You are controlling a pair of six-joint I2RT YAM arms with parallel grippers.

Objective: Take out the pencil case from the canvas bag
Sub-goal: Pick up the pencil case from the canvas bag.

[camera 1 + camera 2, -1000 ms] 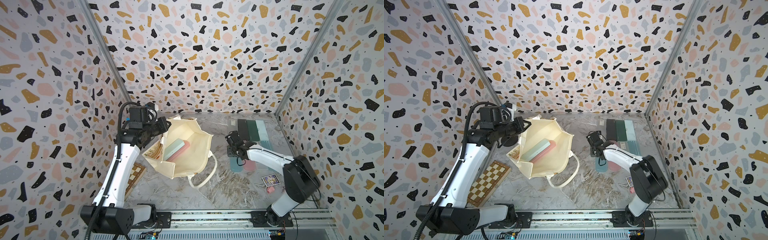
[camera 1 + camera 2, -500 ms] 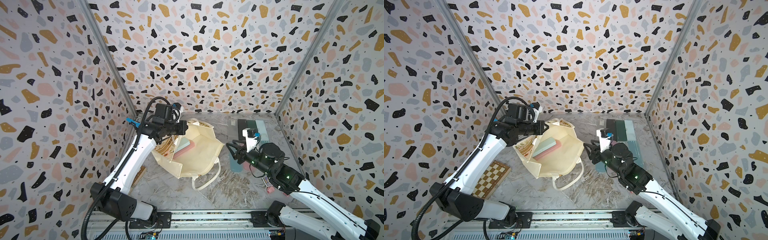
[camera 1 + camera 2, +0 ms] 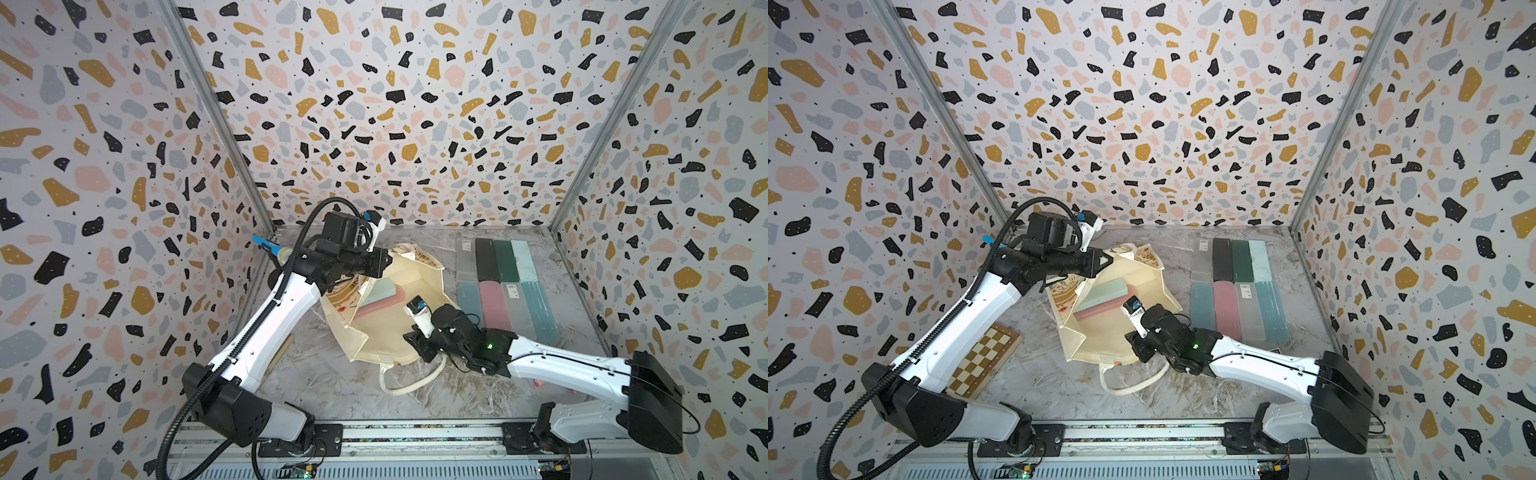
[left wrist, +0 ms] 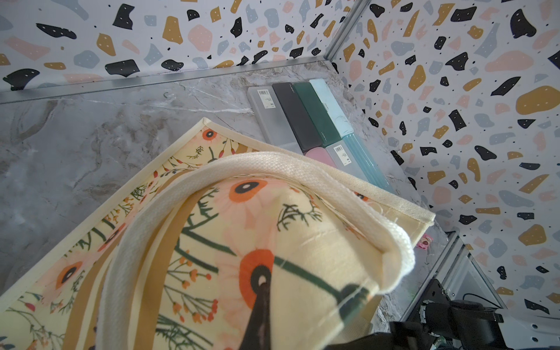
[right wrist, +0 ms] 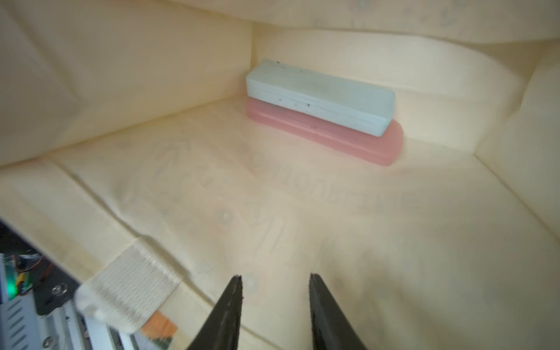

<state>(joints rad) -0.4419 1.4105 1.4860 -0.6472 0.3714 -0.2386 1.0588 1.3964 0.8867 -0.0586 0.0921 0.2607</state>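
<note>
The left gripper [image 3: 385,262] is showing its tips poorly in both top views, where they are merging with the far rim of the canvas bag [image 3: 374,332]. The left wrist view is showing only one dark finger [image 4: 261,306], pressing on the floral cloth beside a thick handle [image 4: 272,169]; its partner is hidden under the fabric. The gripper is clenched on that cloth, holding the bag's mouth up. The pink pencil case [image 5: 333,141] is lying largely hidden under the pale blue pencil case [image 5: 318,95] resting on it. Lettering is showing through the bag's floor too faintly to read.

Both cases are lying inside the bag, against its far-left inner wall. The right gripper [image 5: 274,303] is hovering at the near-right side of the bag's mouth, jaws parted with nothing between them, pointing toward the cases. The cases are lying well apart from the fingertips, farther and to the left, with bare canvas between.

Only the right wrist view is showing the stack's side and the gap to the jaws. The top views alone are showing the second handle [image 3: 405,388] trailing on the table [image 3: 324,386]. The two rows of pencil cases [image 3: 498,282] at the far right are showing nearly whole there, while the bag is cutting them off in the left wrist view. The chessboard [image 3: 984,357] at the near left is showing in a top view, partly under the left arm.
</note>
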